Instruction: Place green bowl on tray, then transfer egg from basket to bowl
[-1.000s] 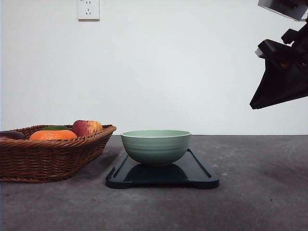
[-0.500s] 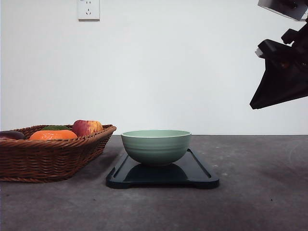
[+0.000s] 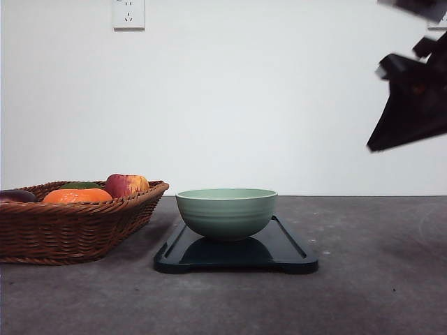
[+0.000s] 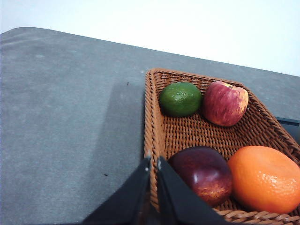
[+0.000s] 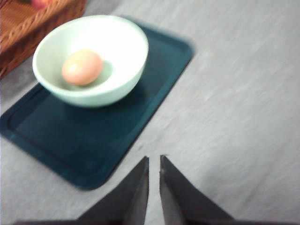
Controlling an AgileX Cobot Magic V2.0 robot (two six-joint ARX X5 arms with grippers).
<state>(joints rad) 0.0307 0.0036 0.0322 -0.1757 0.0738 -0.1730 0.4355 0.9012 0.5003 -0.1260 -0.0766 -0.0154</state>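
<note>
The dark rectangular tray carries the pale sage-green ridged bowl, the small tan oval egg lying inside. Beside stands the brown wicker basket. Both the left gripper and the raised right gripper have their fingers nearly together, empty.

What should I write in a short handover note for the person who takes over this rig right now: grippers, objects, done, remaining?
Left gripper: shut, empty, over the near rim of the basket.
Right gripper: shut, empty, raised above the table beside the tray.
Green bowl stands on the tray. The egg lies inside the bowl.
The basket holds an apple, a green fruit, a dark red fruit and an orange.
Done: both steps, it appears. Left: nothing obvious; perhaps only park the arms.
</note>
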